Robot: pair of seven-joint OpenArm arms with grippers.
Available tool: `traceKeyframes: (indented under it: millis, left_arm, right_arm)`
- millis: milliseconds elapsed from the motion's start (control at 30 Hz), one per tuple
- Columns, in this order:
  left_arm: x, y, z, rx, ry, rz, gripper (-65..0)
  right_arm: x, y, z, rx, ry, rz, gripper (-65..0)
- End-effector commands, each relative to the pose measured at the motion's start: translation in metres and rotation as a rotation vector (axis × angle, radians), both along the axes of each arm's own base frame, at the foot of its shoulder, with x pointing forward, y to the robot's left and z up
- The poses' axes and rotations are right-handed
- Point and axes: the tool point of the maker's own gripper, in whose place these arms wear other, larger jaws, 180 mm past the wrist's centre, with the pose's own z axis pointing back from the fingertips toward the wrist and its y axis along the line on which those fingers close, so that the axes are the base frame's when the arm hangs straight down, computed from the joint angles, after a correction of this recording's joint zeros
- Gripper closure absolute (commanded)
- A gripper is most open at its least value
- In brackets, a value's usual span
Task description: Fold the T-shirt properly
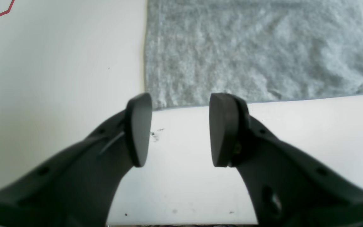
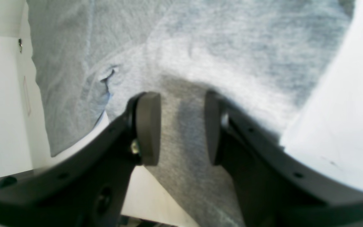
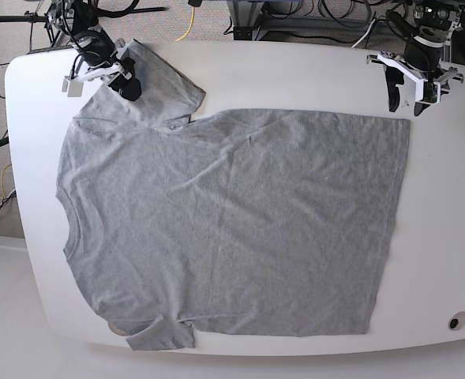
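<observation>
- The T-shirt (image 3: 232, 221) is laid flat on the table (image 3: 295, 71), spread across most of its width, neck toward the right end effector's side, hem toward the left's.
- Left end effector (image 1: 178, 129): pads seen apart with bare table between them; nothing held. A hem corner of the shirt lies just ahead of the fingertips, not touched.
- Right end effector (image 2: 181, 129): pads apart, with sleeve cloth lying in the gap between them. Whether the cloth is pinched cannot be told.
- Step judged in hand: taking hold of the far edge, sleeve on one side and hem corner on the other, ahead of a first fold.
- Next move judged to call for: the left advanced onto the hem corner and closed; both grips confirmed before any lift.
</observation>
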Motion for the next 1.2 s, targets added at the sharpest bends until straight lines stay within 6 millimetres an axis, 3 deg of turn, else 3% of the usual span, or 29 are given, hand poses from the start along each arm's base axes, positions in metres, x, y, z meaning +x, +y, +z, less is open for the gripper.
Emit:
traceKeyframes:
  millis: [0,833,967,1167]
  left_arm:
    - [0.003,0.0,0.009,0.004,-0.035,-0.009,-27.5]
    - [0.001,0.001,0.008,0.008,-0.029,-0.013,-28.0]
    - [0.004,0.001,0.01,0.011,-0.035,-0.015,-27.9]
    - [0.006,0.004,0.008,0.015,-0.03,-0.013,-28.0]
  right_arm:
    - [0.001,-0.001,0.002,0.001,-0.006,-0.005,-23.0]
    - [0.0,0.009,-0.002,-0.01,0.001,0.01,-24.5]
    - [0.0,-0.003,0.006,-0.032,-0.031,0.008,-29.5]
    - [0.002,-0.016,0.016,-0.064,-0.073,0.0,-29.9]
